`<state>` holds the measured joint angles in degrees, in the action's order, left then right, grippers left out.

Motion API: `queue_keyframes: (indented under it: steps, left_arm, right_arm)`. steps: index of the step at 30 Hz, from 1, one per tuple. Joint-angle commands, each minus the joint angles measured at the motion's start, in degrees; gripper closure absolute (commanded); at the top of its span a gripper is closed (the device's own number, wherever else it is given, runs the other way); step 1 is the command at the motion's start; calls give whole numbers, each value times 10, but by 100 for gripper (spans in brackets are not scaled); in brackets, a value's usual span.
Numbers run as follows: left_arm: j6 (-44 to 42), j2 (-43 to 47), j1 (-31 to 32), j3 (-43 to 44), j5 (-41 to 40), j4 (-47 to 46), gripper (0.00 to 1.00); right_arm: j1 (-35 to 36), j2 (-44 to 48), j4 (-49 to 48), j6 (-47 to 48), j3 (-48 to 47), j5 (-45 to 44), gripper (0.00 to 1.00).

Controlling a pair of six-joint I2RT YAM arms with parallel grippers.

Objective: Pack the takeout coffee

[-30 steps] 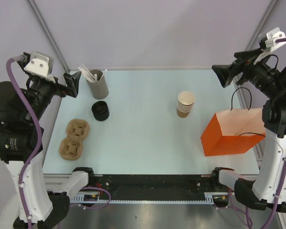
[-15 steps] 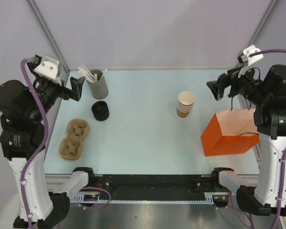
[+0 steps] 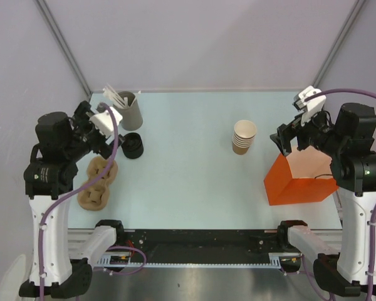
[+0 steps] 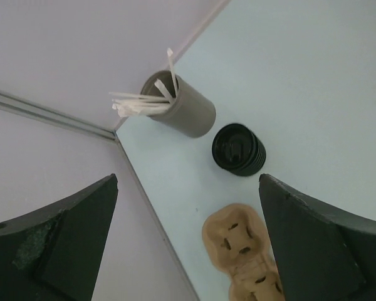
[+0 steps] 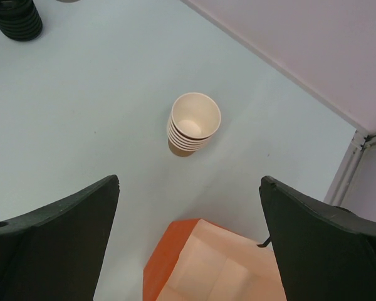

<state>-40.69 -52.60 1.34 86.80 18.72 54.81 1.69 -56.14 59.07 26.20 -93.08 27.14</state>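
No lidded single cup shows in any view; the takeout coffee's cups, lids, carrier and bag are in view. A stack of lidless tan cups [image 3: 244, 137] stands right of centre, also in the right wrist view [image 5: 194, 123]. A stack of black lids [image 3: 132, 145] sits at the back left, also in the left wrist view [image 4: 238, 149]. An orange paper bag [image 3: 299, 179] stands open at the right. My left gripper [image 3: 106, 133] hangs open and empty above the left edge, near the lids. My right gripper [image 3: 287, 135] hangs open and empty above the bag's far-left corner.
A tan pulp cup carrier [image 3: 97, 183] lies at the left, below the lids. A grey holder with white stirrers [image 3: 128, 110] stands at the back left corner. The bag's black handles [image 3: 316, 122] rise behind the right gripper. The table's left edge [image 4: 144, 207] runs under the left gripper.
Both arms have swung down and inward from their raised outer poses. The left gripper now hangs by the lids and carrier, the right over the bag. No object has moved.
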Motion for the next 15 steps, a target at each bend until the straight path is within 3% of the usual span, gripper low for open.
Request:
queue_keyframes:
  steps: [1, 5, 11, 15]
  left_arm:
    - [-139, 16, -5, -42, -25, 33, 1]
    - [-283, 15, -5, -102, -69, 80, 1]
    - [-421, 1, -12, -157, -129, 107, 1]
    - [-488, -7, -74, -149, -113, 169, 1]
  right_arm:
    - [5, 13, 26, 30, 3, 15, 0]
    - [9, 16, 34, 40, 11, 4, 0]
    - [11, 21, 44, 47, 18, 19, 0]
    - [10, 16, 47, 54, 22, 29, 0]
